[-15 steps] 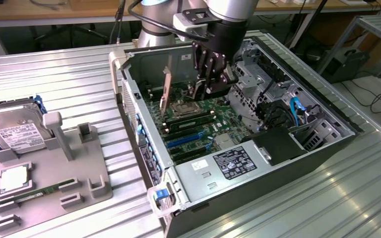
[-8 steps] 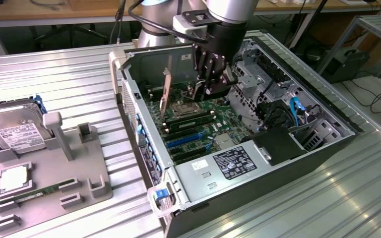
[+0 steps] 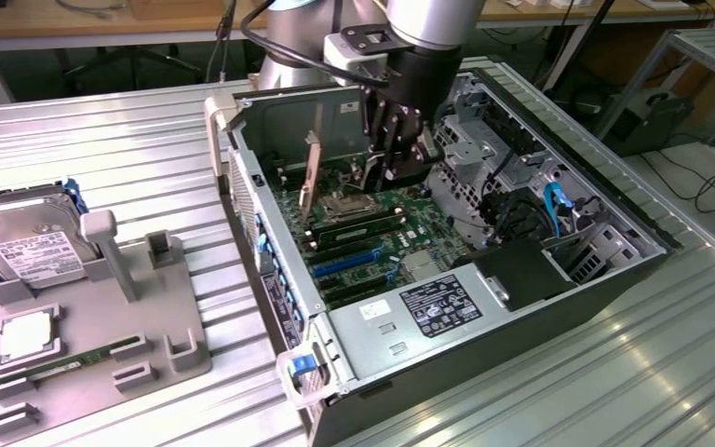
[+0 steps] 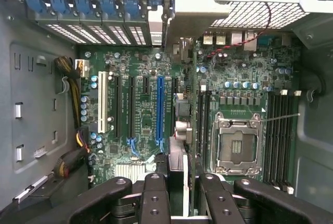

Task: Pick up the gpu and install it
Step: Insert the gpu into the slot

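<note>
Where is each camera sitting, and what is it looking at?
Exterior view: sits off the arm, above and beside the open computer case, looking down at it; the robot arm and gripper reach into the case.
Wrist view: sits on the wrist, looking straight down at the motherboard; the black fingers show, clamped on the gpu, seen edge-on.
Both views share the motherboard, the gpu and the empty CPU socket.

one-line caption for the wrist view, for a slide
Gripper holding the gpu edge-on above the motherboard of an open pc case, to the right of the blue expansion slot.
</note>
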Motion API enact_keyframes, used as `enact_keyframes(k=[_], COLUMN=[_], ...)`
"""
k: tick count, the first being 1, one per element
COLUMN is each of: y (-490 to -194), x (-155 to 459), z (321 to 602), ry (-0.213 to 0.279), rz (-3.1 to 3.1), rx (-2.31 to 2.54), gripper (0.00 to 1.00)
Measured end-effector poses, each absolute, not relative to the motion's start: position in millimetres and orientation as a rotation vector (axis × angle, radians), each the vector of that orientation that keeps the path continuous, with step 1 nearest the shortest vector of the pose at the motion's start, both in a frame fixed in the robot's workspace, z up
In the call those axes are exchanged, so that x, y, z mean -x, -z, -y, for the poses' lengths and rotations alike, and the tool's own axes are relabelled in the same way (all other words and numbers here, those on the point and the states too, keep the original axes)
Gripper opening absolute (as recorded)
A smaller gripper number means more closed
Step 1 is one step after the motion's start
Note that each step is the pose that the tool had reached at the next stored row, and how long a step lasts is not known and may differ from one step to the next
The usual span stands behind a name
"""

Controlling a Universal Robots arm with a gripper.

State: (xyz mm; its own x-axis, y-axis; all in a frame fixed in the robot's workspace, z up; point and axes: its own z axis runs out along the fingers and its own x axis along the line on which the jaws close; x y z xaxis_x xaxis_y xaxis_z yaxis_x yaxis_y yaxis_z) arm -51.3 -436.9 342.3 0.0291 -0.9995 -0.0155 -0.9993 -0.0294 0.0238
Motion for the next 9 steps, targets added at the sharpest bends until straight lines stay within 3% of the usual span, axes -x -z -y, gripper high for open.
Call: enact_keyframes(k=[9], y=[-330.4], x=[51.2], z=[438.6], ry=[0.032], rz=[2.179], rx=[-2.243], gripper=[0.28])
